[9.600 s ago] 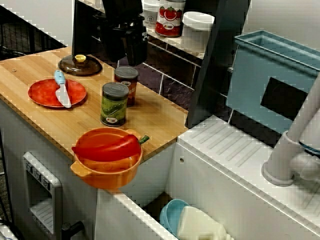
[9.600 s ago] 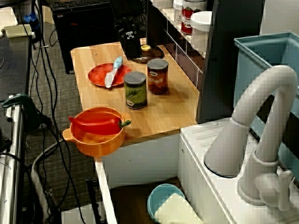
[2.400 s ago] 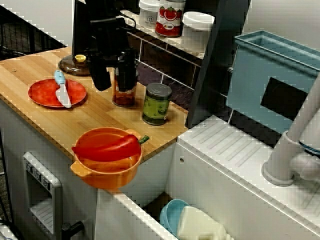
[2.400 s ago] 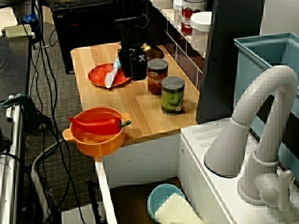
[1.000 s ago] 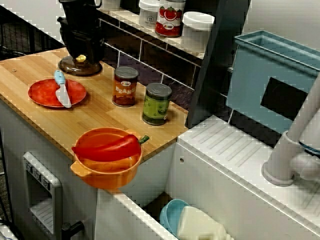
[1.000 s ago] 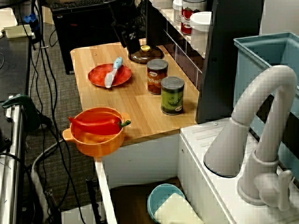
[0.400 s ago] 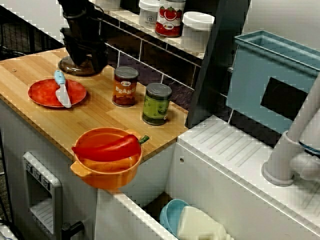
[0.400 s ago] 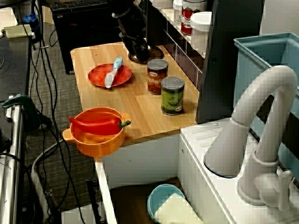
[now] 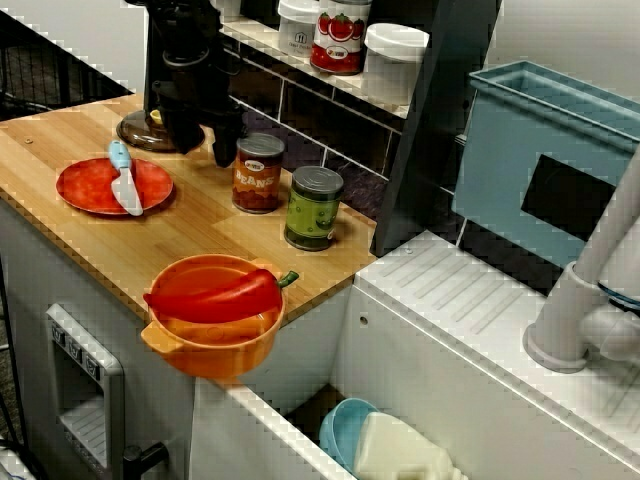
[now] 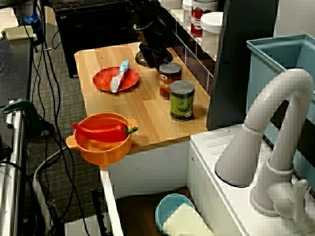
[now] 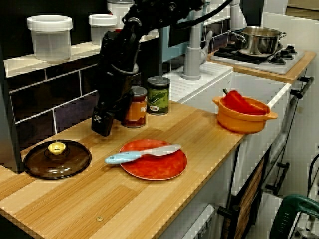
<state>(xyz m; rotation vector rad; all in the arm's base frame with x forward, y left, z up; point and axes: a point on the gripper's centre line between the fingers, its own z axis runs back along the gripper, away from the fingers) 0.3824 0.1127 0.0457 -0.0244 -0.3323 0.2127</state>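
My black gripper [image 9: 205, 145] hangs low over the wooden counter [image 9: 60, 230], just left of an orange-labelled can [image 9: 258, 172]. Its fingers stand apart and I see nothing between them. In the view from the counter's far end the gripper [image 11: 112, 119] covers the can's [image 11: 135, 107] left side, and one fingertip [image 11: 102, 125] almost reaches the wood. A finger seems to touch the can, though the contact is hidden. A green-labelled can [image 9: 313, 208] stands upright just right of the orange one. A brown glass lid [image 11: 56, 158] with a yellow knob lies behind the gripper.
A red plate [image 9: 85, 190] carries a blue-handled knife [image 9: 124, 180] at the left. An orange bowl [image 9: 215, 330] holding a red pepper [image 9: 215, 295] overhangs the counter's front edge. A shelf of jars [image 9: 345, 35] runs behind. The sink with a blue bowl [image 9: 345, 430] lies to the right.
The gripper dropped from above the lid and moved right to the orange can, which shifted slightly right. Much earlier, the green can moved from in front of that can to its right.
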